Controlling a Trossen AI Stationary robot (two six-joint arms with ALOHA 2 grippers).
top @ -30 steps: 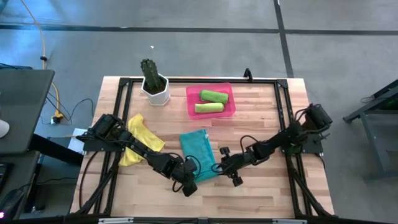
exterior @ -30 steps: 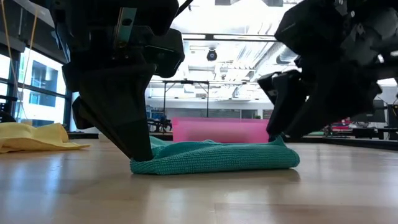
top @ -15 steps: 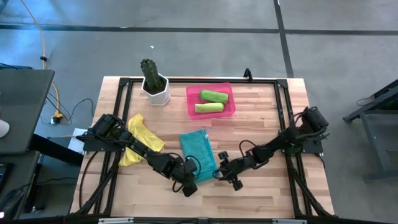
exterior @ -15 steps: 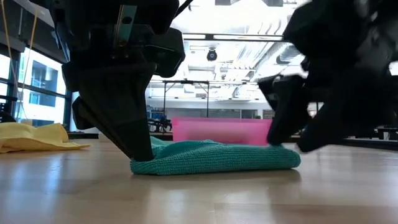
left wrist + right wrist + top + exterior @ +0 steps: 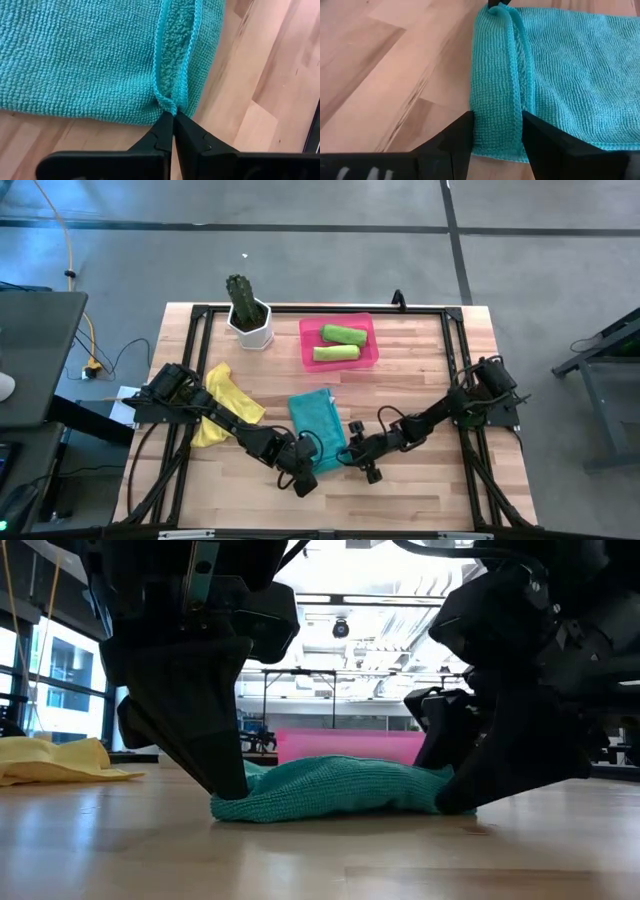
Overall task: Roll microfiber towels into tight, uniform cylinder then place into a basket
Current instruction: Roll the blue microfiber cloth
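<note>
Teal towel (image 5: 318, 426) lies folded on the table (image 5: 420, 360), near the front edge, between the two arms. Basket (image 5: 306, 340) sits well behind it at the back of the table and holds two rolled lime green towels (image 5: 341, 334). Yellow towel (image 5: 228, 402) lies crumpled off to the left, partly under the left arm.

Left gripper (image 5: 173, 116): jaws pressed together, pinching the corner of the teal towel's near edge, where two hemmed layers meet. Low view shows it planted at that end of the cloth, tip down on the table.

Right gripper (image 5: 496, 131): jaws spread, straddling the other end of the same near edge; the folded strip sits between the fingers (image 5: 454, 140), not yet squeezed. Low view shows the cloth bunched up against this gripper.

Step in hand, as I read it: securing both front corners to begin the roll.

To do it well:
- Close the right jaws on both layers, as the left has, so the layers do not slide apart.
- Keep the two grips level and pull the edge lightly taut between them; slack gives a cone, not a cylinder.
- Turn both ends over together, away toward the basket, keeping the first turn small and tight.
- Watch the bunching at the right end; flatten it before rolling.
</note>
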